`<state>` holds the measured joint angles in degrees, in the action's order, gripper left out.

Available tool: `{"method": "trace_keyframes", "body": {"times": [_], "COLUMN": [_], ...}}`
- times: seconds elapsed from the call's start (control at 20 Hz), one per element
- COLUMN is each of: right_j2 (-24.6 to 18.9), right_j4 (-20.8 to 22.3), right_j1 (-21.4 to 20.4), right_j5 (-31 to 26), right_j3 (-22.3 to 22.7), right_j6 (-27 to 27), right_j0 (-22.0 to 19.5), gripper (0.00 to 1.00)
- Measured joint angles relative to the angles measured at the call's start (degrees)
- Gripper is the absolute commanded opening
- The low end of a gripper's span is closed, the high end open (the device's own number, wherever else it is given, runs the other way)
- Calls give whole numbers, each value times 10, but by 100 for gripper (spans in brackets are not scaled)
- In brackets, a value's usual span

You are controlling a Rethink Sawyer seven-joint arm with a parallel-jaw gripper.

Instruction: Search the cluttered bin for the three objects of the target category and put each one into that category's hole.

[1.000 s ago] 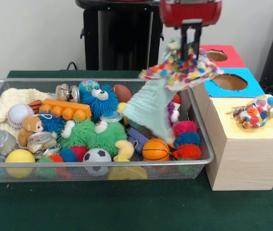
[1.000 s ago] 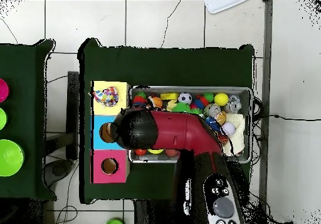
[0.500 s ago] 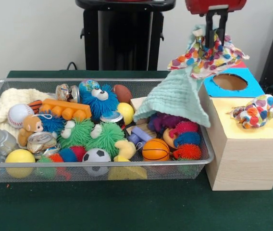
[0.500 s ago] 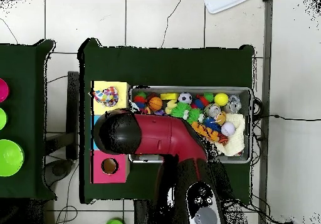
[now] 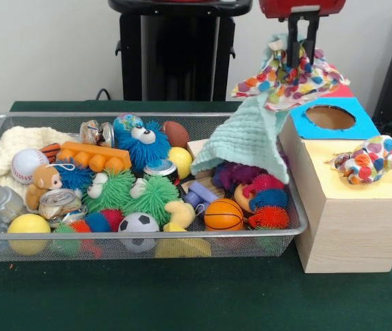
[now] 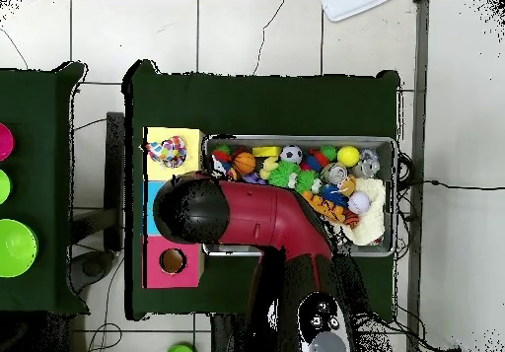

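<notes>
My gripper (image 5: 301,49) is at the top right of the front view, shut on a spotted cloth piece (image 5: 289,79) that it holds above the back of the boxes, near the blue top. The large mint cloth (image 5: 248,138) hangs with it and drapes down over the right end of the wire mesh bin (image 5: 148,236). A second spotted cloth piece (image 5: 370,160) lies bunched on the yellow top (image 5: 334,172) of the big wooden box and hides the hole there. It also shows in the overhead view (image 6: 168,152). I see no third spotted piece.
The blue-topped hole (image 5: 330,117) is right below the held cloth; the red top (image 5: 342,90) lies behind it. The bin holds balls, fuzzy toys, cans, an orange block (image 5: 94,156) and a cream cloth (image 5: 13,148). In the overhead view the arm (image 6: 202,210) covers the blue top.
My gripper has moved a little right, from over the bin to above the boxes with the spotted cloth. The mint cloth came along and now drapes over the bin's right end.
</notes>
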<state>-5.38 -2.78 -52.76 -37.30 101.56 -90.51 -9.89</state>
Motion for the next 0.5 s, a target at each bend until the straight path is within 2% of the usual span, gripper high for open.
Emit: {"method": "trace_keyframes", "body": {"times": [0.25, 0.4, 0.5], "right_j2": [2, -12, -38], "right_j4": [7, 14, 14], "right_j1": [0, -1, -1], "right_j5": [1, 16, 46], "right_j3": [0, 3, 9], "right_j6": [0, 0, 0], "right_j0": [-12, -46, -86], "gripper": [0, 0, 0]}}
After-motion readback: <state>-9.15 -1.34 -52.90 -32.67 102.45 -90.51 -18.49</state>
